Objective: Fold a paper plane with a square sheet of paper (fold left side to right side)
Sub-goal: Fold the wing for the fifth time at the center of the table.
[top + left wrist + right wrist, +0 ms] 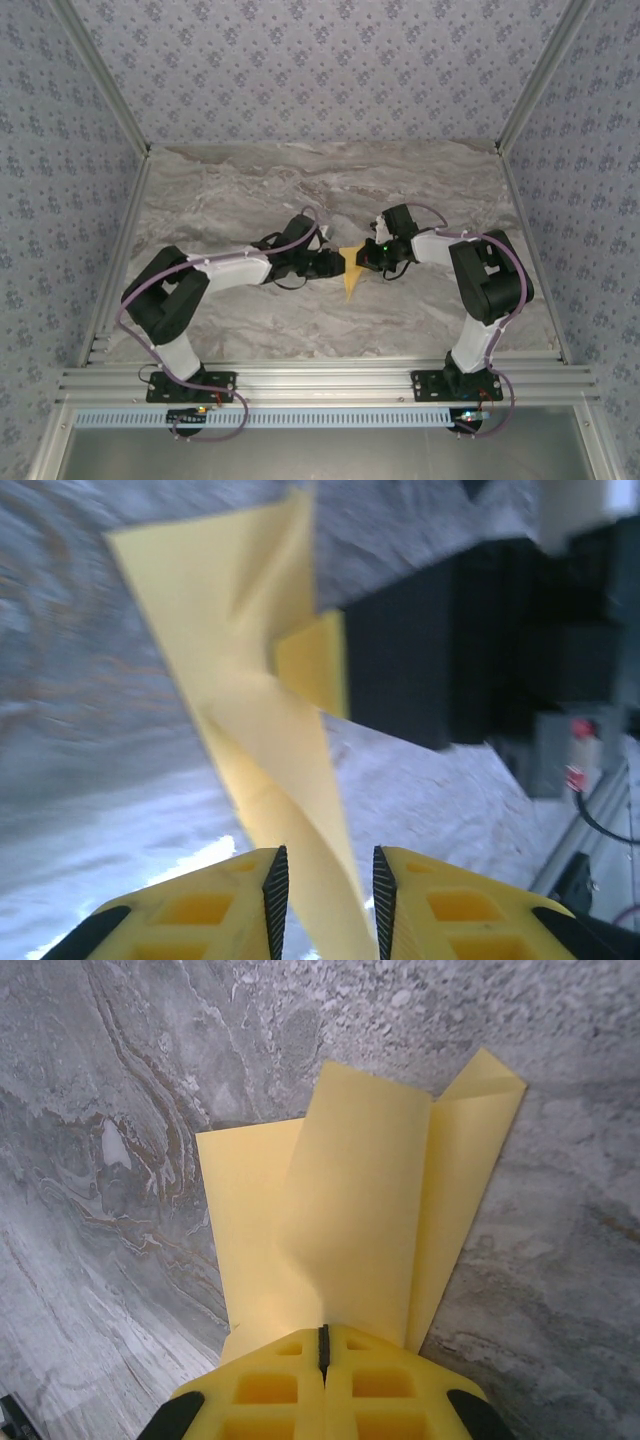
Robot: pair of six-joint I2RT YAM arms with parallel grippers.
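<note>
The yellow-orange paper [349, 274], partly folded into a narrow pointed shape, sits mid-table between both grippers. In the right wrist view the paper [360, 1220] shows overlapping folded layers, and my right gripper [323, 1345] is shut on its near edge. In the left wrist view a twisted strip of the paper [250, 630] lies below my left gripper [327, 900], whose jaws stand part open above it. From above, the left gripper [335, 264] and right gripper [368, 258] meet at the paper from opposite sides.
The grey marble table [300, 190] spreads behind and beside the arms. Patterned walls enclose it on three sides. An aluminium rail [320, 385] runs along the near edge. The right arm's black body [450, 640] sits close beyond the paper.
</note>
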